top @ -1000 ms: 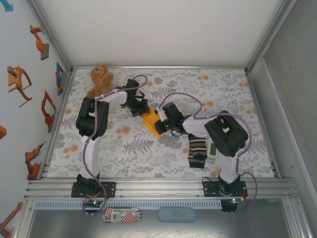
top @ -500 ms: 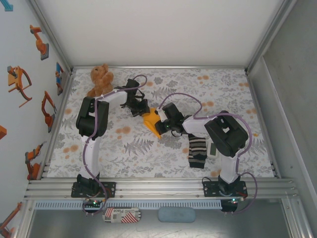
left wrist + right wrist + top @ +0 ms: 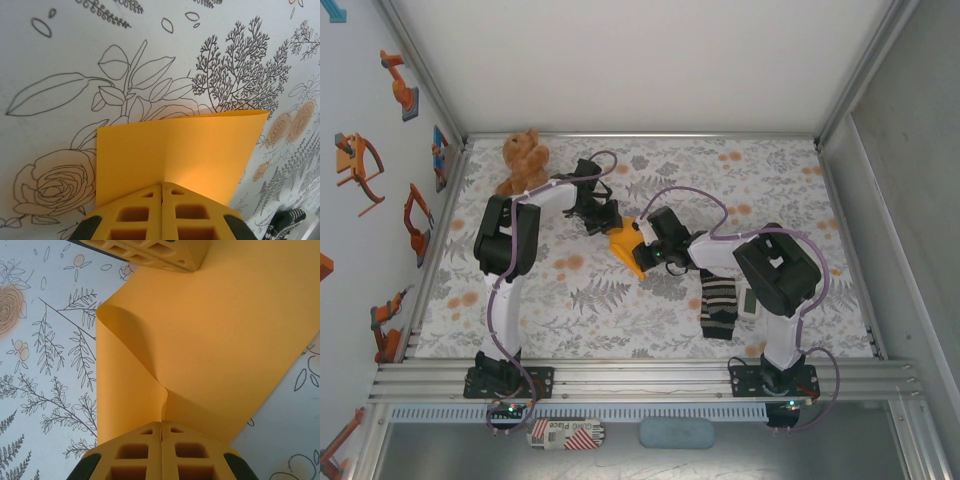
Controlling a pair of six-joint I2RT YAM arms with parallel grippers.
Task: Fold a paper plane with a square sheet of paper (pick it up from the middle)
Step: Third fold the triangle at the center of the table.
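The flowered table (image 3: 570, 300) is the stage, and both arms reach in to meet near its centre. The teddy bear (image 3: 523, 160) sits at the far left corner and the striped sock (image 3: 718, 305) lies by the right arm, both well apart from the action and out of the way.

Between the wrists is the square sheet of paper (image 3: 225, 340), doubled over, one layer curling under the other. The left gripper (image 3: 161, 186) is clamped tight on one edge of it. The right gripper (image 3: 161, 425) is pinched shut on the opposite side, right where the paper buckles into a soft bend.

Two grips on opposite sides, I'd say, so the halves can be lined up before a crease is pressed in. There's no dart shape yet, so this looks like an early fold.
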